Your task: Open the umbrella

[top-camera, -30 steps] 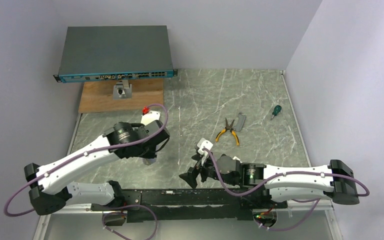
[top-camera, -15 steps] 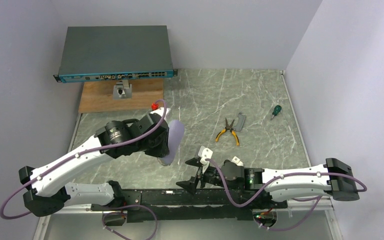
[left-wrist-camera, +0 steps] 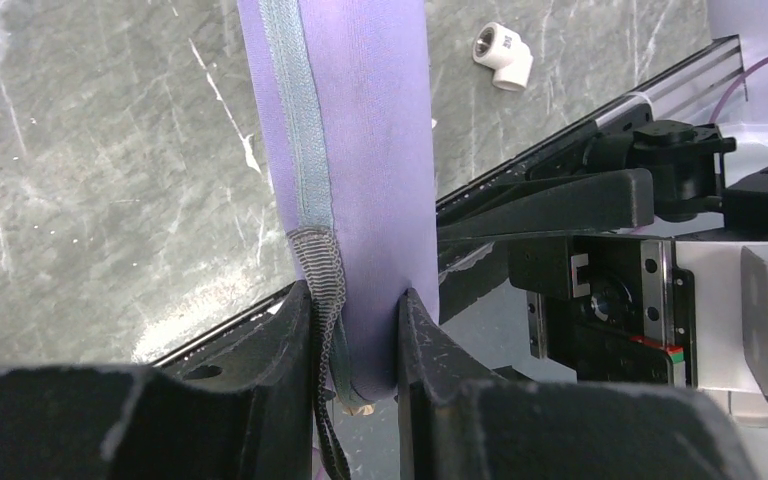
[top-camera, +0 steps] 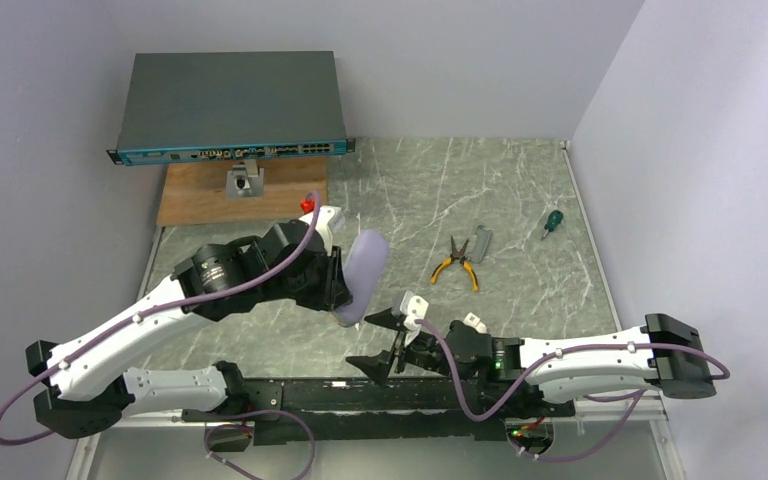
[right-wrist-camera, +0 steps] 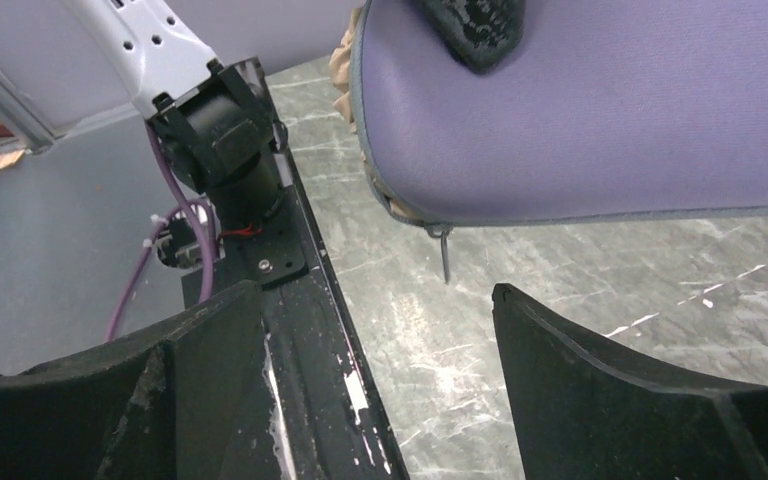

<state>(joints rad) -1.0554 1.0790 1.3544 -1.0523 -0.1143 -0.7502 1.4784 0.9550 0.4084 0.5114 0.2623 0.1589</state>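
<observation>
My left gripper (top-camera: pixel 341 291) is shut on one end of a closed lavender oval case (top-camera: pixel 361 268) and holds it tilted above the table. In the left wrist view the fingers of that gripper (left-wrist-camera: pixel 353 300) pinch the case (left-wrist-camera: pixel 360 150) beside its grey zipper seam. The umbrella is almost wholly hidden; only a scrap of cream fabric (right-wrist-camera: pixel 344 62) pokes from the case's end. My right gripper (top-camera: pixel 375 342) stands open just below and to the right of the case. In the right wrist view the case (right-wrist-camera: pixel 580 110) and its zipper pull (right-wrist-camera: pixel 444 255) hang above that open gripper (right-wrist-camera: pixel 375 295).
Yellow-handled pliers (top-camera: pixel 457 265) and a small grey part (top-camera: pixel 481 241) lie mid-table, a green screwdriver (top-camera: pixel 552 221) to the right. A network switch (top-camera: pixel 230 108) and a wooden board (top-camera: pixel 200 195) sit at the back left. A white elbow fitting (left-wrist-camera: pixel 503 56) lies near the front rail.
The left arm has lifted the lavender case and swung it right, toward the right gripper. The right gripper has risen a little, and its jaws have narrowed slightly.
</observation>
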